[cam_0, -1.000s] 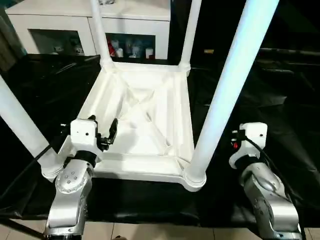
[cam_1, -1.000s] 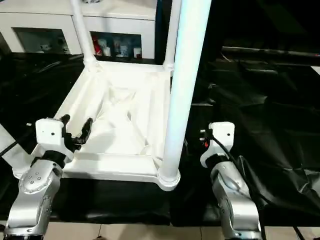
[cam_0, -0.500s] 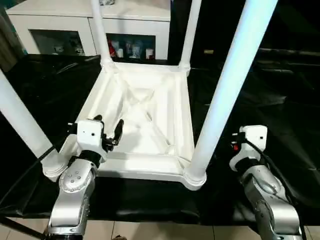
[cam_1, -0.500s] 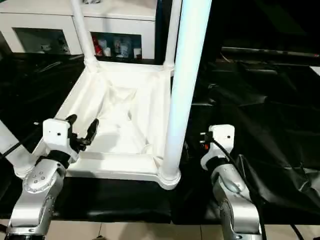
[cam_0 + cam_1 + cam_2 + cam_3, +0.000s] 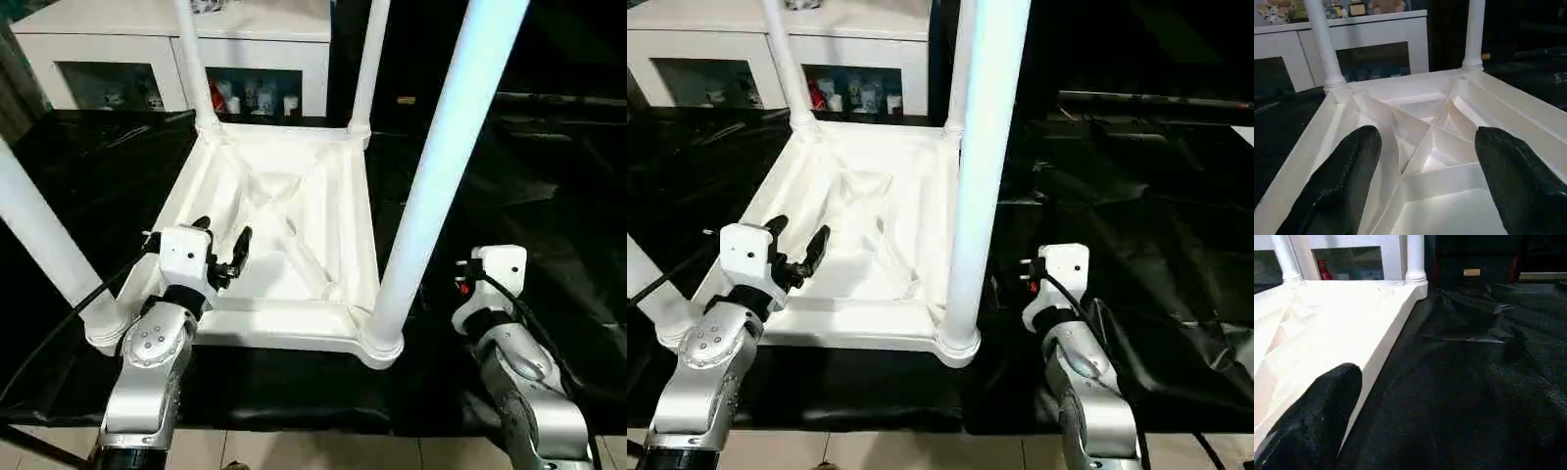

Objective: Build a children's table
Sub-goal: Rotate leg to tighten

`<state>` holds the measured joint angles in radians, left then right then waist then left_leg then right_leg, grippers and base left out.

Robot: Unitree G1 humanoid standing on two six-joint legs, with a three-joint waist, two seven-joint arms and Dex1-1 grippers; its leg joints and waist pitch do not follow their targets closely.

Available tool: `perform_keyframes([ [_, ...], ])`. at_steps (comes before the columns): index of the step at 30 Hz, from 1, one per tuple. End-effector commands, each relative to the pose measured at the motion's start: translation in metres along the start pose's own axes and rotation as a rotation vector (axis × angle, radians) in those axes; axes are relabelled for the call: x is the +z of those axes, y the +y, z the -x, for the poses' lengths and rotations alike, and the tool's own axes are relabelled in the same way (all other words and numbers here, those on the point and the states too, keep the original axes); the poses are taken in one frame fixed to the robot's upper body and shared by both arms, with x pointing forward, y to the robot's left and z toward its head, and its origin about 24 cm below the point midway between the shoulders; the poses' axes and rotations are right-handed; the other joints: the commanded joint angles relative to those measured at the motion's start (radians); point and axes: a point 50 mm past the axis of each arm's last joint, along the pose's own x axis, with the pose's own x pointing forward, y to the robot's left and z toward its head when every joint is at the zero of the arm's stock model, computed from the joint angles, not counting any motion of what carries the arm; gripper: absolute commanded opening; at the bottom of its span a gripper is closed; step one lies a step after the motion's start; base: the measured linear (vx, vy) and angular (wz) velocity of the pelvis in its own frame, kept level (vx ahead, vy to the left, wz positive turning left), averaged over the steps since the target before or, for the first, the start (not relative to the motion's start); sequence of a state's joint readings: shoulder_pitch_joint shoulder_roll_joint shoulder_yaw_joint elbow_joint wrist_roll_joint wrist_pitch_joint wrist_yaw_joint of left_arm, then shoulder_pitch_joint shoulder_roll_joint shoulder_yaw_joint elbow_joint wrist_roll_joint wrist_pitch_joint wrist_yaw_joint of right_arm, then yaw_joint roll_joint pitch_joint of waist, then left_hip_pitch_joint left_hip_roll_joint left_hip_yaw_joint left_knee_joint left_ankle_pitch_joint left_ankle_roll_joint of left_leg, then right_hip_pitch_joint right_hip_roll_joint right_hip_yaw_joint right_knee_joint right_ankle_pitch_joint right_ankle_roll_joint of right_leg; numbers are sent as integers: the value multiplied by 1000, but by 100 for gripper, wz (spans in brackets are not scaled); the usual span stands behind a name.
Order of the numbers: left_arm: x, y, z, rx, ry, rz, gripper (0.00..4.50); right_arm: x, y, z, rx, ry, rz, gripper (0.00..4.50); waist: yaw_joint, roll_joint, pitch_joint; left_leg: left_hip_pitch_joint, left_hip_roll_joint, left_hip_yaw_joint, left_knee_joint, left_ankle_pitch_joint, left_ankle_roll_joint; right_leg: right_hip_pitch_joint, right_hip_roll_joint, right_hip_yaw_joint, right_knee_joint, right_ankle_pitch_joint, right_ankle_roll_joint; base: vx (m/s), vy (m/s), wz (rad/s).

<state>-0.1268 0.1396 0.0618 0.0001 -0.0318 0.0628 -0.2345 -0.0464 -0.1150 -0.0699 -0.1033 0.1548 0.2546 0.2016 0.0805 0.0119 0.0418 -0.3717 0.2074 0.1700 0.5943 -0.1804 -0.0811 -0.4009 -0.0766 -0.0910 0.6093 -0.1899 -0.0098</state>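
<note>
The white children's table (image 5: 294, 211) lies upside down on the black-covered work table, ribbed underside up. All four legs stand upright in its corner sockets: the near right leg (image 5: 441, 176), the near left leg (image 5: 39, 240) and two far legs (image 5: 191, 59). My left gripper (image 5: 222, 231) hovers open just above the near left part of the underside, its black fingers (image 5: 1352, 161) spread over the ribs with nothing between them. My right gripper (image 5: 493, 262) is open beside the table's right edge, near the right front leg, over black cloth. One of its fingers (image 5: 1327, 401) sits close to the table's side wall.
A white glass-door cabinet (image 5: 265, 39) with small items inside stands behind the work table. Wrinkled black cloth (image 5: 549, 196) covers the surface to the right. The work table's front edge (image 5: 294, 421) runs just below my forearms, with tiled floor under it.
My left gripper has moved slightly forward and a little to the right, still over the ribbed underside. The right arm has barely moved.
</note>
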Motion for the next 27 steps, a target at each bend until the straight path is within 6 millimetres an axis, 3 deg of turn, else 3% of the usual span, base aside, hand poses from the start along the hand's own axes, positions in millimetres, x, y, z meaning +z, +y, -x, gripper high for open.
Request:
perform_keyframes([
  [1, -2, 0, 0, -3, 6, 9, 355, 2, -2, -1, -4, -11, 15, 450, -8, 1, -40, 20, 14, -9, -79, -383, 11, 29, -52, 41, -118, -498, -28, 0, 0, 0],
  [2, -3, -1, 1, -5, 5, 18, 355, 2, -1, -3, 1, -11, 17, 450, -9, -7, -45, 4, 14, -10, -76, -307, 16, 29, -52, 45, -116, -417, -29, 0, 0, 0],
  [3, -3, 0, 1, -4, 8, 15, 355, 3, 0, -4, 2, -11, 18, 450, -6, -7, -51, -8, 13, -9, -70, -216, 28, 29, -49, 47, -107, -307, -50, 0, 0, 0],
  [4, -3, 0, 1, -2, 12, 7, 355, 3, 0, -4, 3, -11, 18, 450, -5, -5, -67, -27, 5, -4, -48, 9, 78, 20, -34, 41, -80, -18, -115, 0, 0, 0],
  [5, -3, 0, 1, 0, 16, -3, 355, 3, -1, -4, 3, -11, 18, 450, -4, -4, -82, -32, -5, 1, -28, 147, 121, 11, -26, 33, -64, 150, -148, 0, 0, 0],
  [6, -3, 1, 1, 2, 15, -2, 355, 3, -1, -4, 4, -11, 20, 450, -3, -6, -103, -49, -28, 4, 4, 388, 227, -6, -12, 19, -34, 482, -206, 0, 0, 0],
  [7, -3, 1, 1, 4, 11, 5, 355, 3, -1, -5, 4, -11, 23, 450, -3, -5, -117, -58, -35, 0, 13, 442, 270, -8, -3, 11, -24, 565, -223, -73, 6, -1],
  [8, -3, 1, 2, 5, 10, 8, 355, 3, -2, -5, 1, -11, 24, 450, 1, -5, -117, -79, -38, 5, 25, 319, 338, -34, -16, -2, -56, 462, -239, -106, 16, 0],
  [9, -4, 1, 2, 5, 12, 8, 355, 3, -3, -5, -2, -11, 26, 450, 0, -3, -115, -79, -32, 6, 25, 186, 332, -32, -25, -2, -74, 294, -228, -106, 16, 0],
  [10, -4, 2, 2, 6, 14, 8, 355, 3, -4, -5, -5, -10, 30, 450, -2, 2, -91, -57, -11, 10, 13, -107, 270, -46, -34, -15, -122, -155, -173, -141, 36, 1],
  [11, -5, 1, 3, 6, 16, 8, 355, 3, -5, -5, -7, -10, 32, 450, -26, 11, -57, -5, 4, 3, 2, -445, 150, -65, -24, -49, -154, -598, -51, -197, 46, -7],
  [12, -5, 1, 3, 5, 17, 8, 355, 3, -5, -5, -7, -10, 32, 450, -49, 13, -34, 16, 7, -4, 2, -602, 86, -75, -8, -95, -185, -744, 48, -197, 46, -7],
  [13, -6, 1, 3, 1, 21, 9, 355, 3, -5, -5, -7, -9, 34, 450, -5, 55, -11, -121, 106, -29, -195, -938, 8, 71, 16, -84, 163, -528, 31, 12, 67, -16],
  [14, -7, 0, 3, -1, 25, 11, 355, 3, -6, -4, -12, -7, 40, 450, 34, 27, -3, -176, 87, 14, -194, -992, -63, 106, 14, -77, 206, -393, -17, 76, 43, 4],
  [15, -7, 0, 4, -3, 28, 13, 355, 3, -7, -4, -15, -5, 43, 450, 106, 42, -24, -153, 46, 96, -183, -959, -53, 100, 31, -51, 223, -413, -28, 76, 43, 4],
  [16, -9, 0, 5, -13, 34, 13, 355, 0, -11, -2, -37, 13, 70, 450, 59, -27, -63, -43, 55, 95, -44, -580, -88, 51, -47, 70, 153, -846, 61, -29, -99, 5],
  [17, -10, 0, 7, -21, 37, 13, 355, -1, -13, -1, -52, 25, 87, 450, 35, -81, -53, 2, 22, 32, 159, -339, -51, -30, -170, 112, -64, -1089, 78, 15, -93, -1],
  [18, -11, -1, 9, -41, 36, 14, 355, -4, -18, 1, -86, 43, 102, 450, 66, -45, -24, -83, -45, -59, 166, -58, 47, 40, -136, 187, -93, -1014, 36, 15, -93, -1],
  [19, -11, -1, 10, -54, 34, 16, 355, -6, -22, 2, -109, 54, 110, 450, 87, -36, -7, -68, -26, -72, 110, -44, 26, 61, -133, 155, -82, -843, 13, -17, 18, 18],
  [20, -11, -5, 17, -143, 15, 9, 355, -11, -35, 7, -188, 90, 116, 450, 96, -9, -42, 8, 11, -61, 32, -75, -10, 51, -72, 120, -32, -525, -42, -99, 15, 35],
  [21, -14, -9, 23, -213, 28, 6, 355, -13, -41, 10, -214, 97, 121, 450, 73, 5, -47, 37, 40, -66, -19, -203, -22, 31, -35, 93, 1, -313, -93, -99, 15, 35],
  [22, -14, -9, 23, -213, 28, 6, 355, -13, -41, 10, -214, 97, 121, 450, 66, 7, -55, 37, 49, -69, -29, -204, -21, 43, -38, 91, 8, -195, -107, -109, 38, 28],
  [23, -15, -11, 28, -261, 30, 2, 355, -14, -44, 12, -231, 102, 129, 450, 59, 11, -55, 30, 49, -68, -40, -198, -11, 52, -39, 86, 7, -107, -118, -21, 85, 2],
  [24, -17, -13, 34, -308, 34, 0, 373, -15, -48, 14, -244, 104, 137, 450, 52, 13, -57, 13, 40, -59, -51, -142, 16, 69, -49, 82, -1, 65, -118, -21, 85, 2],
  [26, -20, -13, 45, -361, 51, 29, 383, -15, -49, 18, -219, 89, 126, 450, 43, 14, -55, 8, 34, -53, -57, -155, 25, 74, -56, 82, -10, 94, -113, 6, 85, -4],
  [27, -21, -12, 57, -403, 66, 61, 392, -16, -50, 22, -180, 82, 120, 450, 37, 5, -55, 1, 32, -50, -61, -177, 33, 83, -64, 82, -15, 78, -112, 5, 79, -4],
])
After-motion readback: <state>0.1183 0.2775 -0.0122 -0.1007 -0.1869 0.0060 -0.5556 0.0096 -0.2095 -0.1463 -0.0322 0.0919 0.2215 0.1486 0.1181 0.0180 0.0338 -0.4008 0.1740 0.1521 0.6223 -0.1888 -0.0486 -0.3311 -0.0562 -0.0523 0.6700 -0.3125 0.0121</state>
